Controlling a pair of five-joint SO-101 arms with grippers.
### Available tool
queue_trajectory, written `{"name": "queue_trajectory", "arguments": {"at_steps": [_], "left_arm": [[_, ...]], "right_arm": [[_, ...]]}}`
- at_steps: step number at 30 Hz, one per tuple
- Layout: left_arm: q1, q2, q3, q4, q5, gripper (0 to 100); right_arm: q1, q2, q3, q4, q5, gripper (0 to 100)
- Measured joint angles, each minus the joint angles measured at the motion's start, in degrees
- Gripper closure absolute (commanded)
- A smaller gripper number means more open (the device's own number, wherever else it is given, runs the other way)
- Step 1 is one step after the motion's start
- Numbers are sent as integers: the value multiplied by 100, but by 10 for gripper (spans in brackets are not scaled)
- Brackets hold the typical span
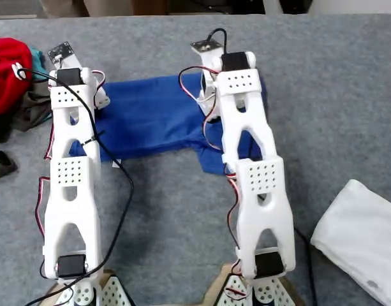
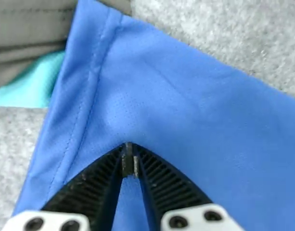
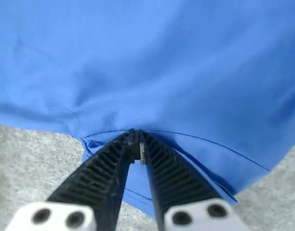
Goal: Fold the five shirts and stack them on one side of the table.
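- Blue shirt spread on the grey table, lying under and between both arms.
- Left gripper clenched on a pinch of its cloth just beside a stitched hem. Right gripper clamped likewise on a hemmed edge.
- For a clean fold: raise both pinches level, carry them across at one pace, hold the cloth taut between them, and lay edge onto edge before letting go.
- Beware of one side lifting higher, which would likely skew the crease.
- From above, both grips hidden beneath the arms, so hard to say which part of the shirt each one holds.
- White folded shirt cut off at the right side. Red garment, teal cloth and darker clothes heaped at the left edge, too tangled to count.
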Motion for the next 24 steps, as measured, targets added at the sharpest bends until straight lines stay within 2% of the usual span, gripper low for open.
{"name": "queue_trajectory", "arguments": {"at_steps": [10,15,24], "left_arm": [[44,0,0,-9,-158,982],[44,0,0,-9,-202,982],[44,0,0,-9,-202,982]], "right_arm": [[0,0,18,-229,26,994],[0,9,70,-519,475,994],[0,44,70,-176,668,994]]}}
